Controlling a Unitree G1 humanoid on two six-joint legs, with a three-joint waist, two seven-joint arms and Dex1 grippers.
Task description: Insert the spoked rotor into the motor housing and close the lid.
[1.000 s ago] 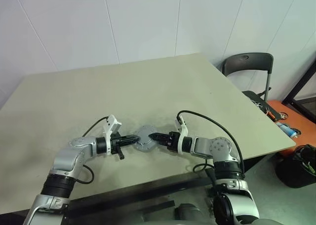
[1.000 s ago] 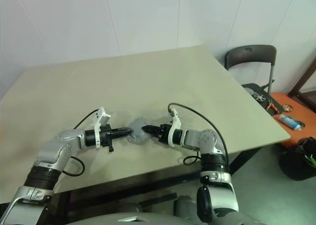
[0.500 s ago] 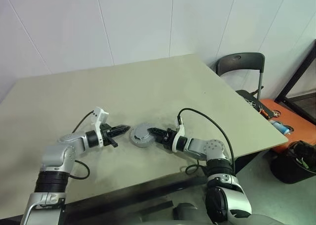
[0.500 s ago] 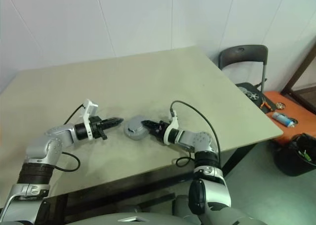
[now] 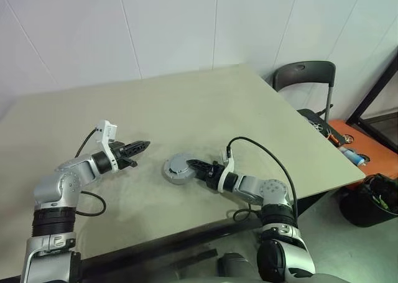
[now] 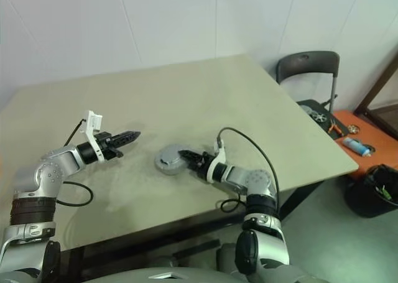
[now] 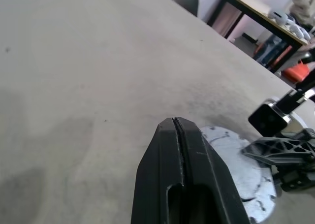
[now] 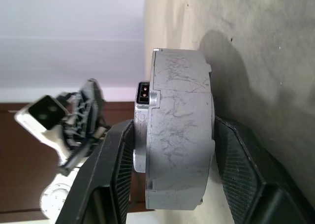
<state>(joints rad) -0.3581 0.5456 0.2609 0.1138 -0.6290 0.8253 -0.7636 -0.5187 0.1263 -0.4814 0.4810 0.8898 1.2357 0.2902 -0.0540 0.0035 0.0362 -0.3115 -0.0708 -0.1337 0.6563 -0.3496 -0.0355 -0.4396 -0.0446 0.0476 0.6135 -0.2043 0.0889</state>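
From the head we look forward and down over the table – both eye views share nearly the same scene, slightly offset. Our left wrist view runs low along the left gripper toward the motor housing, lower right in its frame; our right wrist view sits right against that housing – the left gripper shows beyond it.

A pale beige worktop lies beneath a single round grey metal motor, assembled with its lid on. The right gripper holds it just above the surface, nearer the front edge than the back edge and roughly midway between the left and right sides. Its flat grey top face looks scuffed, and its thick side wall has a small connector socket. The surface around it shows faint dark smudges, with a darker patch toward the front left corner.
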